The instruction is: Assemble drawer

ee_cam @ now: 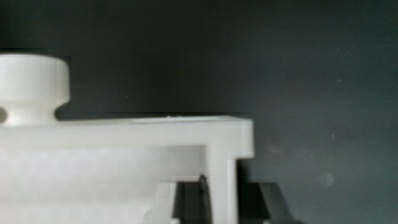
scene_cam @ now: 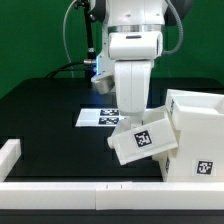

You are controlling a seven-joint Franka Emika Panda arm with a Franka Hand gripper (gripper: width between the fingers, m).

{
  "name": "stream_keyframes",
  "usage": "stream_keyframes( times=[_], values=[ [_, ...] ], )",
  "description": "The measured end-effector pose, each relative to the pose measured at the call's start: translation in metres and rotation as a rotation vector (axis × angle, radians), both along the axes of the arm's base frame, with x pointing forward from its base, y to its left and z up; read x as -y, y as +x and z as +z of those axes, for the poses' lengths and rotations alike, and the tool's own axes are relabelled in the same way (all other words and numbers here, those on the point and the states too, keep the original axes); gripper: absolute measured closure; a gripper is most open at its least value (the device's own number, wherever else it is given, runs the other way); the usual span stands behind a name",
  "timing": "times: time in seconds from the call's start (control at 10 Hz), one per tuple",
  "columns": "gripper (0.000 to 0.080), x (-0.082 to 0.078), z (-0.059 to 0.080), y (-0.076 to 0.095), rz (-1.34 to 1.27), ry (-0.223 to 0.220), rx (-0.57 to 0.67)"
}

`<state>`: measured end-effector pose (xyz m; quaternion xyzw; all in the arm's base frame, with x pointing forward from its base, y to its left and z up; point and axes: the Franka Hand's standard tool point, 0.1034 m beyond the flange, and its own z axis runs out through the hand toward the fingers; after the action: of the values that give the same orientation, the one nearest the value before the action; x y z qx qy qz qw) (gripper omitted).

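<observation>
We see the housing (scene_cam: 197, 135) standing on the bench (scene_cam: 50, 105) at the exterior view's right, with our tray (scene_cam: 143, 137) tilted just against its open front. If the tray goes in crooked it may jam on the housing's edge or twist out of our grip. Our hand (ee_cam: 222, 200) is pinched shut on the tray's thin wall, near its knob (ee_cam: 31, 88). The marker board (scene_cam: 100, 116) lies behind; a white rail (scene_cam: 20, 152) edges the bench.
</observation>
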<state>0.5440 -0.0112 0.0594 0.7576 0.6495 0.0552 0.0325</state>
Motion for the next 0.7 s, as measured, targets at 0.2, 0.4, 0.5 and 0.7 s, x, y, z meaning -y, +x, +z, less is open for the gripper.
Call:
stream_keyframes(
  times=[0.2, 0.4, 0.5, 0.7],
  values=[
    [0.0760, 0.041, -0.007, -0.024, -0.075, 0.020, -0.033],
    [0.0760, 0.065, -0.030, -0.044, -0.154, 0.050, -0.080],
    [0.0760, 0.062, -0.041, -0.047, -0.164, 0.059, -0.095],
    [0.0760, 0.059, -0.045, -0.042, -0.144, 0.065, -0.059]
  ],
)
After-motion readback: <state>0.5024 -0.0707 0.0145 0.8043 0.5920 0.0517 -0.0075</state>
